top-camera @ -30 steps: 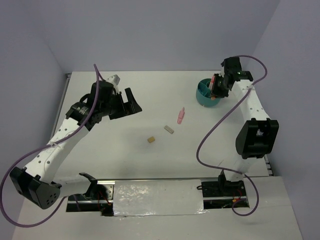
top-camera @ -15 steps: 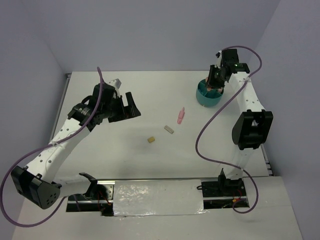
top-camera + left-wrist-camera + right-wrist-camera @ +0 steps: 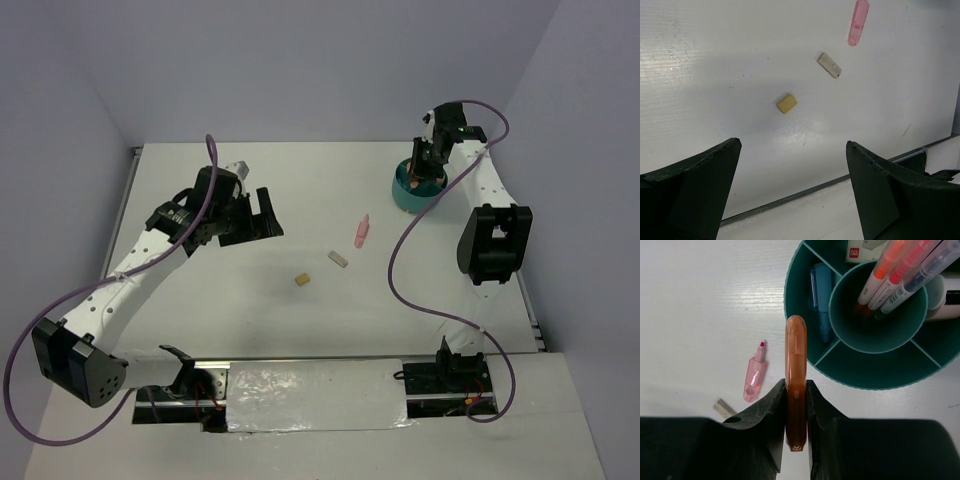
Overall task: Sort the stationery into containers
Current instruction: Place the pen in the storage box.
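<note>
The orange marker (image 3: 795, 340), pinched upright by the narrowly closed right gripper (image 3: 795, 385), should be centred over the teal organiser's (image 3: 867, 372) inner cup, just ahead-right, before release, while the left gripper (image 3: 792, 145) is held wide open and empty.

The left tool (image 3: 792, 145) hangs over the white bench (image 3: 705, 75), its two black fingers (image 3: 695, 185) spread wide. Beyond them lie a tan block (image 3: 786, 103), a grey block (image 3: 829, 65) and, cropped by the top edge, what looks like a pink marker (image 3: 858, 22), all apart from one another.
</note>
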